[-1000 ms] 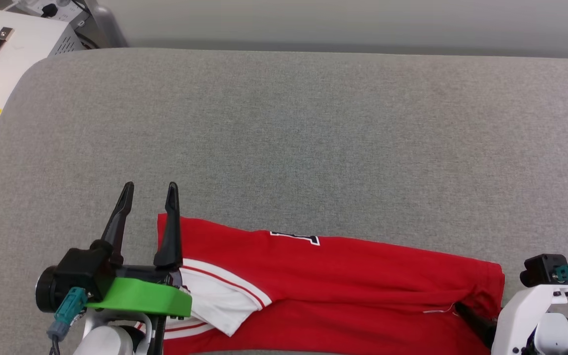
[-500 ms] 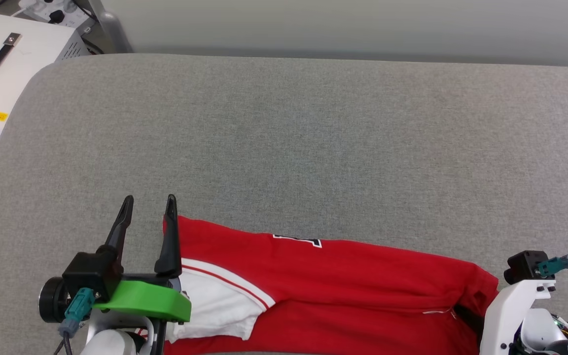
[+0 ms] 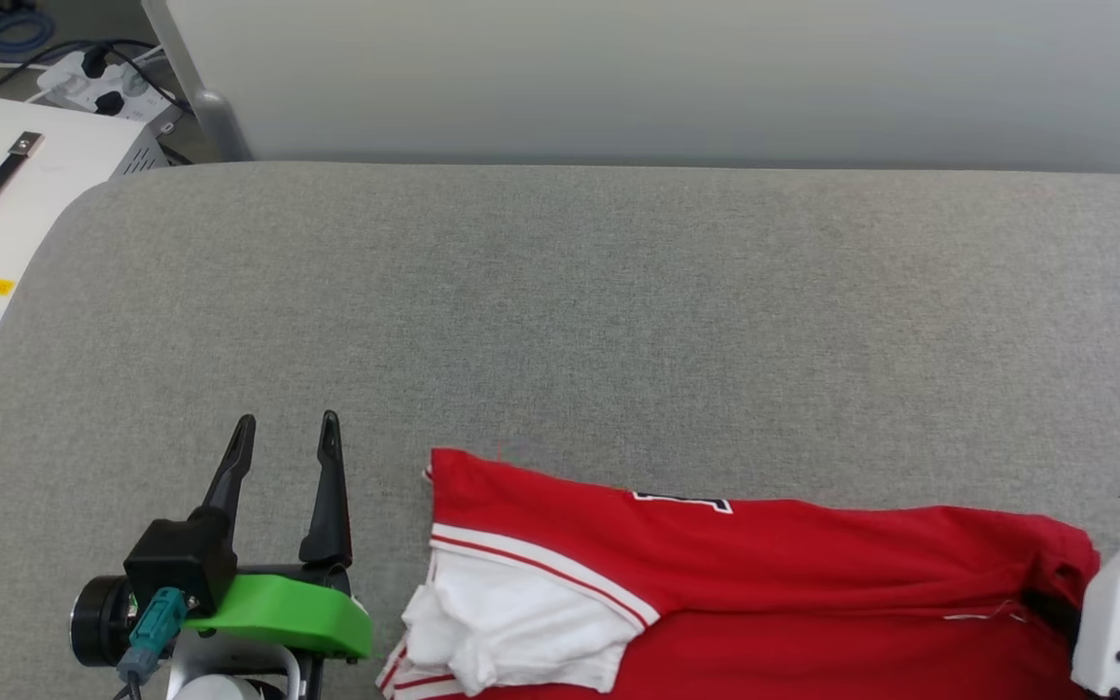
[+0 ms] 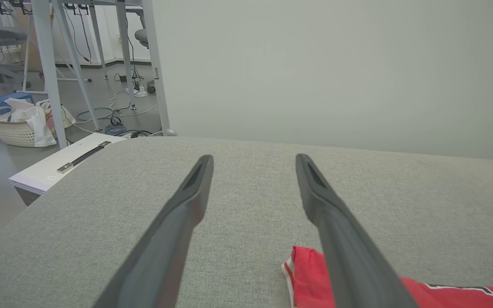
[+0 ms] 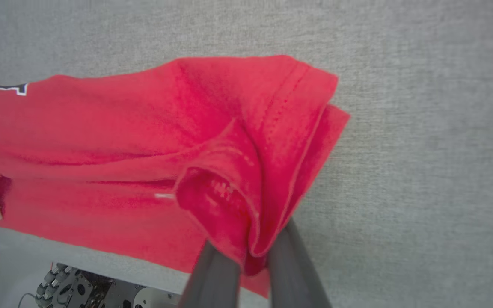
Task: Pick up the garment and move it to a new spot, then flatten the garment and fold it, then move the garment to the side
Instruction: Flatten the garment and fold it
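From the head, the red shirt (image 3: 813, 564) lies along the near edge of the grey table (image 3: 618, 321), folded into a long band running from the middle of the view to the right. Its white sleeve (image 3: 511, 622) with striped trim sits bunched at the left end. The left claw (image 3: 286, 420) is near that end but apart from it, over bare table, with its two fingers spread wide and nothing between them. At the right end of the shirt the cloth runs up against the right arm's white casing (image 3: 1119, 622); how the fingers there stand is hidden from this angle. A white box (image 3: 6, 204) with a dark strap handle stands off the table's far left corner.

From the left wrist, the left claw (image 4: 254, 159) points across the table, fingers far apart and empty. One red corner of the shirt (image 4: 306, 273) shows low down, partly behind the right-hand finger (whether they touch I cannot tell). A pale basket (image 4: 19, 128) sits on the floor beyond the white box.

From the right wrist, the right claw (image 5: 250, 252) is closed tight on the shirt (image 5: 144, 128), with a bunched fold of the hemmed red corner pinched between its two fingers. The rest of the cloth trails away to the left over the table.
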`<state>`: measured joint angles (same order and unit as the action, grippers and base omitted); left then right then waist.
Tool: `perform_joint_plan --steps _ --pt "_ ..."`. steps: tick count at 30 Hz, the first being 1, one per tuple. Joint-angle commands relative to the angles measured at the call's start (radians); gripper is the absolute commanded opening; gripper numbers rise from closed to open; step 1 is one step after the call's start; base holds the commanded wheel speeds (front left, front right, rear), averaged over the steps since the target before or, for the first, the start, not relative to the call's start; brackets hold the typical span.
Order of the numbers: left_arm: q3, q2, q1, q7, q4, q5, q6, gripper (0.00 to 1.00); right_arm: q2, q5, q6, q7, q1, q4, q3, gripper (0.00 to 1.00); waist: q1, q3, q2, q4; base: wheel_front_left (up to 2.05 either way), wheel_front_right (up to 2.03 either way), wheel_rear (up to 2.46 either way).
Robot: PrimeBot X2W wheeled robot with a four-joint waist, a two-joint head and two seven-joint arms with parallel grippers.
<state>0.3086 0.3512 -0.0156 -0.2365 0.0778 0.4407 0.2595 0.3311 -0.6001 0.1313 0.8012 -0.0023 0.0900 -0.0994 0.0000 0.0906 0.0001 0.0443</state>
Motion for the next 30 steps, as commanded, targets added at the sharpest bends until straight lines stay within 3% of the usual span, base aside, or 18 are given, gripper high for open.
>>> perform_joint_plan --steps 1,7,16,19,23,30 --pt "-0.002 0.008 0.014 0.003 0.004 -0.007 0.006 1.0 0.015 0.008 -0.001 0.011 -0.011 0.001 -0.027 0.0 0.0 -0.011 -0.0001 -0.007 0.0 0.0 0.0" --pt "0.003 0.013 0.028 0.008 0.012 -0.008 0.012 1.0 0.007 -0.029 -0.001 0.077 -0.009 -0.017 -0.136 0.0 0.0 -0.025 -0.0001 -0.015 0.0 0.0 0.0" --pt "0.014 0.016 0.031 0.016 0.013 -0.009 0.015 1.0 -0.224 -0.419 -0.001 0.355 -0.058 -0.035 -0.289 0.0 0.0 -0.04 -0.0001 -0.008 0.0 0.0 0.0" --pt "0.017 0.016 0.03 0.018 0.014 -0.007 0.015 1.0 -0.265 -0.527 -0.001 0.434 -0.073 -0.029 -0.312 0.0 0.0 -0.043 -0.0001 -0.003 0.0 0.0 0.0" --pt "0.025 0.014 0.022 0.021 0.014 -0.005 0.011 1.0 -0.28 -0.667 -0.001 0.471 -0.085 0.008 -0.278 0.0 0.0 -0.04 -0.0001 0.01 0.0 0.0 0.0" --pt "0.036 0.008 -0.011 0.024 0.015 -0.005 0.002 1.0 -0.281 -0.841 -0.001 0.352 -0.107 0.066 -0.041 0.0 0.0 -0.004 -0.0001 0.038 0.0 0.0 0.0"
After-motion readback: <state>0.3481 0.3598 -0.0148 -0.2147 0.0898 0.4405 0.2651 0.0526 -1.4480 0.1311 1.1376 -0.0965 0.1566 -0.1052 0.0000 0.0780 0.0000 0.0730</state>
